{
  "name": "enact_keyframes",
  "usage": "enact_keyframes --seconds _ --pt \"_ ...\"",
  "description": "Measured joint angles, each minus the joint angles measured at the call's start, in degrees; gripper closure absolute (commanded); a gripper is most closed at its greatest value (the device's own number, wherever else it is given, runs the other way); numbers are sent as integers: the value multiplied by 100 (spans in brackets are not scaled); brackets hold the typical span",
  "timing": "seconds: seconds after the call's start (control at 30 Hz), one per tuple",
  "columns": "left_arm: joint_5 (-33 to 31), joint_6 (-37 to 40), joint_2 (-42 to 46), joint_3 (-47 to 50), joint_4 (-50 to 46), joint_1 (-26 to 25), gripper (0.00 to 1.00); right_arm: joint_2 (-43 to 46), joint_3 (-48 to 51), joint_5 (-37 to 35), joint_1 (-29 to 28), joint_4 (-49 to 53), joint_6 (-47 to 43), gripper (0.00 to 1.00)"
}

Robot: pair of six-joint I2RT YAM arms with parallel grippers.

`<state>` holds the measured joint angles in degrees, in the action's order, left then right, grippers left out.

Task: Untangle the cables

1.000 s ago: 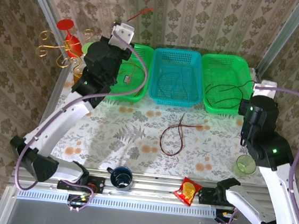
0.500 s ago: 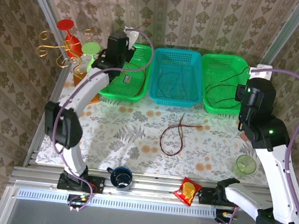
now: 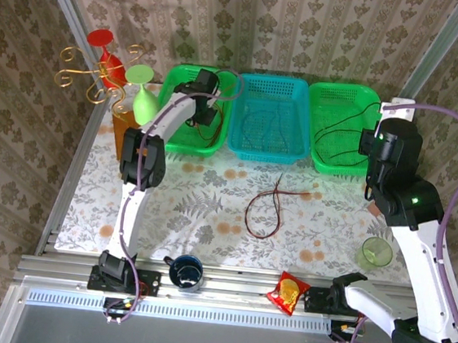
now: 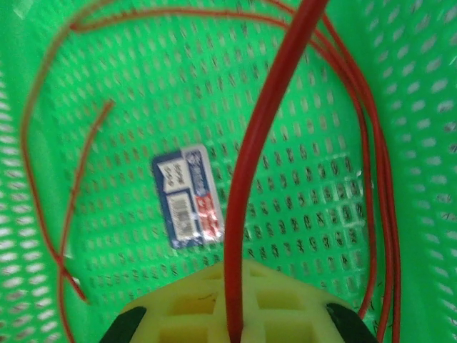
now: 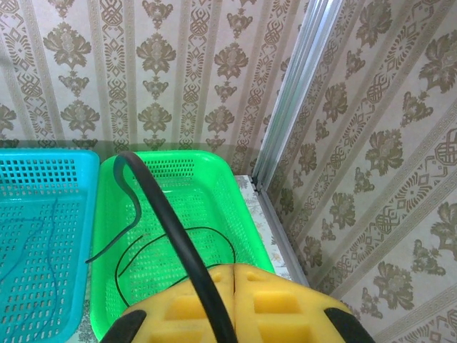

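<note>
Left arm has swung down since a second ago, so its jaws sit low in the left green basket [image 4: 300,143], clamped tight on the red cable [image 4: 250,179], which runs straight up-frame from them. Right jaws are pinched shut on the black cable [image 5: 168,221] over the right green basket [image 5: 193,179]. The leftover tangle [image 3: 268,204] lies mid-frame on the surface [image 3: 168,206], long axis roughly up-down, maybe slightly nearer the right arm.

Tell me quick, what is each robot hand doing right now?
Left gripper: closed, holding a red cable.
Right gripper: closed, holding a black cable.
</note>
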<state>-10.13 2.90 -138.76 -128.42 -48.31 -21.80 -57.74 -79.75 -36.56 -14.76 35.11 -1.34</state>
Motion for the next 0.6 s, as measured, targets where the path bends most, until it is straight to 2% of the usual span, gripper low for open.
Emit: enact_keyframes --seconds 0.07,0.1,0.13,0.2,0.23,0.27,0.3,0.6 --pt "50 -85 -52 -26 -223 15 73 -15 -15 20 0 26 2 100" --pt "72 -155 -52 -24 -297 15 76 -20 -15 22 0 31 2 100" --pt "79 -219 -39 -24 -313 15 75 -24 -15 26 0 39 2 100" --pt "90 -280 7 -24 -313 24 58 -31 -20 46 0 52 0 100" --pt "96 -308 46 -24 -315 26 43 -42 -26 63 0 76 0 100" --pt "96 -352 90 -24 -317 28 33 -48 -26 74 0 92 2 100" --pt "96 -393 136 -26 -330 33 27 -50 -28 87 0 101 2 100" --pt "142 -592 715 -111 -516 103 14 -247 -203 131 74 190 109 100"
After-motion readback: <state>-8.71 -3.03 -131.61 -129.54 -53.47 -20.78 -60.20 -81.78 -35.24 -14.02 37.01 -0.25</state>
